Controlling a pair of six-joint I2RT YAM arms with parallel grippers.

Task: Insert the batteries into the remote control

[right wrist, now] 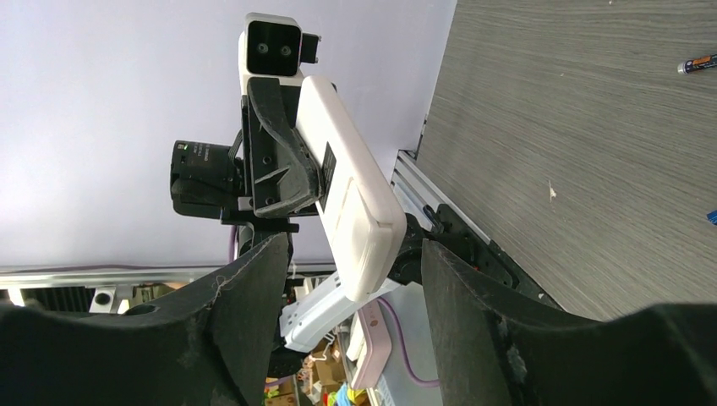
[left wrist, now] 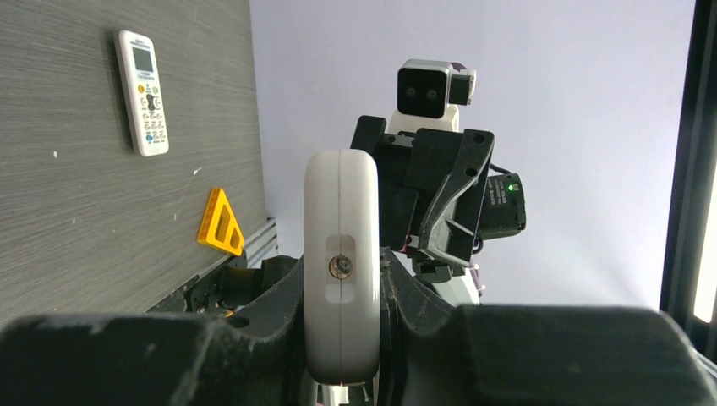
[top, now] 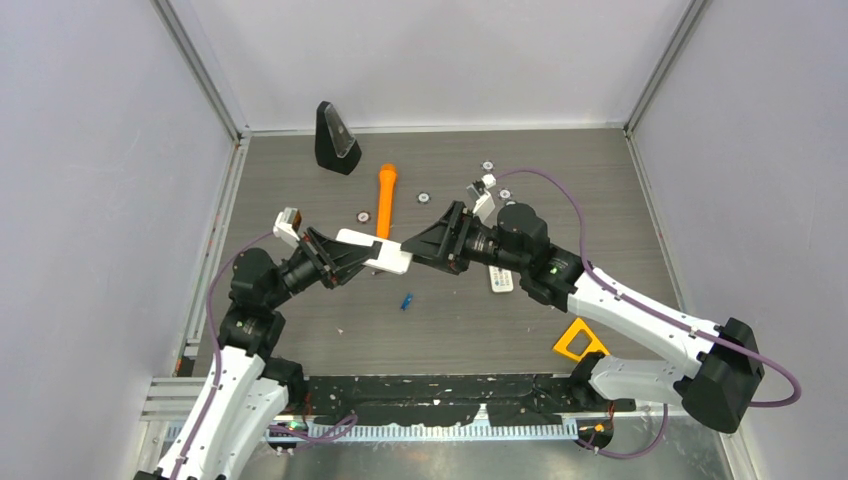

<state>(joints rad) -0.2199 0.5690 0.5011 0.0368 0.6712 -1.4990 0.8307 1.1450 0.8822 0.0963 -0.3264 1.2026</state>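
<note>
Jaws of the left pincer (top: 352, 255) are pinching a slim white plastic remote control (top: 378, 252) above the grey wood-grain worktop (top: 300, 190). The right pincer (top: 415, 247) is facing its free end, spread wide, and a small blue cylindrical battery (top: 407, 301) is lying on the worktop just beneath. From the left wrist, the remote control is showing edge-on, clamped between black fingers (left wrist: 211, 355). From the right wrist, its end is sitting between spread fingers (right wrist: 245, 313), while a dark orange-banded battery (right wrist: 697, 63) is lying well apart.

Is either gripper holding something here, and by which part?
The left gripper clamps the white remote control around its middle. The right gripper stands open around the free end, holding nothing.
</note>
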